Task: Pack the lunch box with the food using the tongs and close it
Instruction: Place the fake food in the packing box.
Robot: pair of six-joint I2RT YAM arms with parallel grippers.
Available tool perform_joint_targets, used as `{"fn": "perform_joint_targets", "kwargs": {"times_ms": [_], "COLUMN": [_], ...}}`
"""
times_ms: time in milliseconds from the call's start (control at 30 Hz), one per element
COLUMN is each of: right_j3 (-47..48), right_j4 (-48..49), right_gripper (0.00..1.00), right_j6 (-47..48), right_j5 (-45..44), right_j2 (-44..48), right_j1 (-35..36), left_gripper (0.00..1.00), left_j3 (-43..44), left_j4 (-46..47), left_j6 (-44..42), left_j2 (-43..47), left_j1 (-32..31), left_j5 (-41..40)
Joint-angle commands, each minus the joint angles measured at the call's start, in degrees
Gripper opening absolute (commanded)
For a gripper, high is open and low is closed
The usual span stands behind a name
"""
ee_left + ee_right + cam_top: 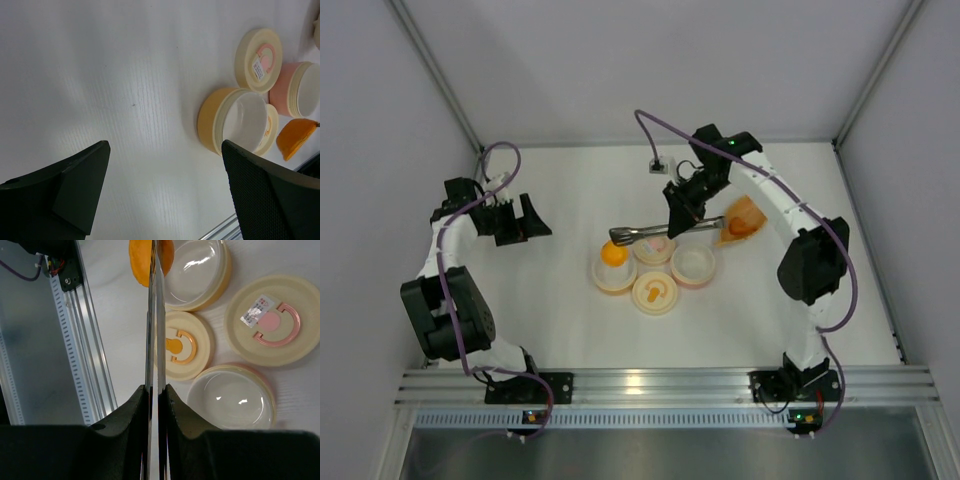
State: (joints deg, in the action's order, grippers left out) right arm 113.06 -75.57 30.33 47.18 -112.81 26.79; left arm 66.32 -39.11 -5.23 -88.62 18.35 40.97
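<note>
Lunch box (614, 285): yellow tub (197, 275) and pink tub (230, 395) stand open mid-tabletop (570, 180).
Lids: orange-marked lid (182, 345) and pink-marked lid (272, 320) lie just beside the tubs.
Tongs (155, 340): pinched narrow in your right fingers (132, 410).
Food: orange ball (140, 260) at the tong tips, by the yellow tub's rim.
Left fingers (82, 185): wide, holding nothing, well apart on your left.

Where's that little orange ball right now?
In the top view it is left of centre: the orange ball sits at the tip of the tongs held by the right gripper, over the yellow tub, beside the pink-marked lid.
</note>
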Motion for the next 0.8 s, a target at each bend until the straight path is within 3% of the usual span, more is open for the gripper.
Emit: {"fn": "perform_joint_targets", "kwargs": {"times_ms": [0, 767], "right_j3": [2.1, -3.7], "right_j4": [-1.9, 9.1], "right_gripper": [0.0, 0.0], "right_j6": [-0.4, -5.0], "right_j5": [-1.0, -7.3], "right_j2": [-1.2, -5.4], "right_j1": [3.2, 7.1], "left_gripper": [0.98, 0.98], "left_j3": [1.4, 2.3], "left_j4": [-0.9, -2.3], "left_j6": [-0.2, -1.3], "left_j2": [0.7, -0.4], "left_j1": [0.1, 0.1], "left_j5": [1.7, 1.4]}}
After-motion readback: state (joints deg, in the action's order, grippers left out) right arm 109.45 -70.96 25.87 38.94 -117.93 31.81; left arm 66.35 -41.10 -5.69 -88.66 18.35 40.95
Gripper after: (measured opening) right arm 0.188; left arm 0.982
